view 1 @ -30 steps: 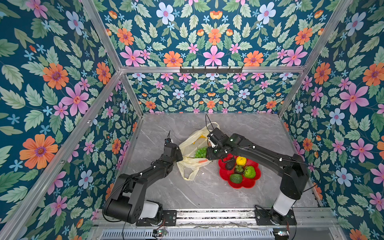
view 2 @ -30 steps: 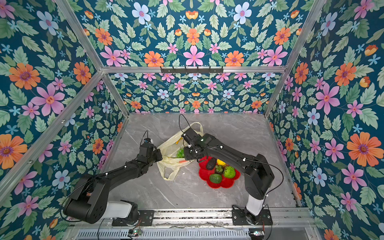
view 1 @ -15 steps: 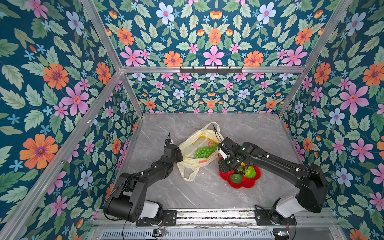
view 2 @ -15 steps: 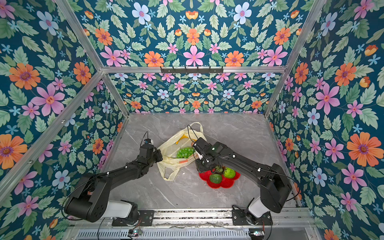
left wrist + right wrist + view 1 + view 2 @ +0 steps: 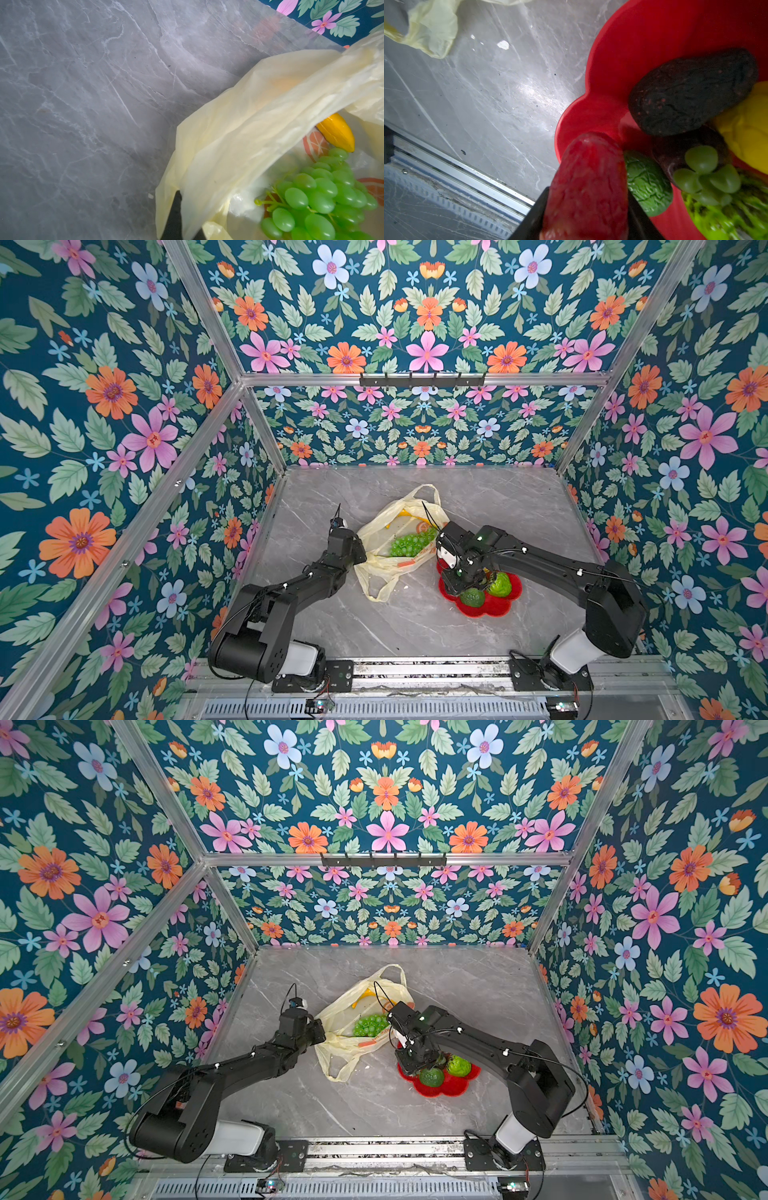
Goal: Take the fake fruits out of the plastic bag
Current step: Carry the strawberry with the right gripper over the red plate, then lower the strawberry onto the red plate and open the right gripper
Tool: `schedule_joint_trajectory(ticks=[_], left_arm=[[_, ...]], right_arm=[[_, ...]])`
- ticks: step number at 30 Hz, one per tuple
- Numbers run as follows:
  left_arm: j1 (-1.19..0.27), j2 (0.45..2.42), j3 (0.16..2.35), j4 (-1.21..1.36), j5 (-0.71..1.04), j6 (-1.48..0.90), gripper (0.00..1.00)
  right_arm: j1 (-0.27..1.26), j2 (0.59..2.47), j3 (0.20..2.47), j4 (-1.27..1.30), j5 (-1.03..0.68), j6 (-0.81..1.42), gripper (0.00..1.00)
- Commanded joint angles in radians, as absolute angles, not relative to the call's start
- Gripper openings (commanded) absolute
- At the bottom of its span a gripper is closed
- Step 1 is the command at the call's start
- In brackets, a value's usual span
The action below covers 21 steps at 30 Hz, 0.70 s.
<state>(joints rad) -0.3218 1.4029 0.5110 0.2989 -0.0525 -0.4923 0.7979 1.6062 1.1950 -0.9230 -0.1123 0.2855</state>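
Plastic bag (image 5: 374, 537): grapes (image 5: 409, 543), banana (image 5: 336, 133). Plate (image 5: 484, 609): avocado (image 5: 691, 91), lemon (image 5: 749, 128). Right gripper (image 5: 587, 195) half-open, clamping strawberry (image 5: 587, 166); left gripper (image 5: 178, 218) pinched on bag rim.

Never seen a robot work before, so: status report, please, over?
Left gripper shut on plastic bag rim. Right gripper holds strawberry at red plate edge. Grape bunch, banana inside bag. Nothing blocking.

My left jaws meet the left edge of the plastic bag (image 5: 337, 1017), which lies open on the grey worktop (image 5: 374, 1106) with the green grape bunch (image 5: 371, 1024) and yellow banana (image 5: 360, 994) inside. My right jaws hang over the red plate (image 5: 451, 1086), beside the bumpy bright green fruit (image 5: 458, 1066) and dark green fruit (image 5: 431, 1077).
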Motion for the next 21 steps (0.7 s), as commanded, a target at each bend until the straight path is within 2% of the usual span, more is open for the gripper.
schedule_joint_trajectory(ticks=[1, 21], left_arm=[[-0.321, 1.404, 0.511, 0.311, -0.048, -0.493, 0.00], [-0.321, 1.407, 0.510, 0.311, -0.046, -0.496, 0.00]], right_arm=[[0.795, 1.623, 1.198, -0.959, -0.112, 0.273, 0.48], [0.782, 1.716, 1.206, -0.956, -0.039, 0.285, 0.51]])
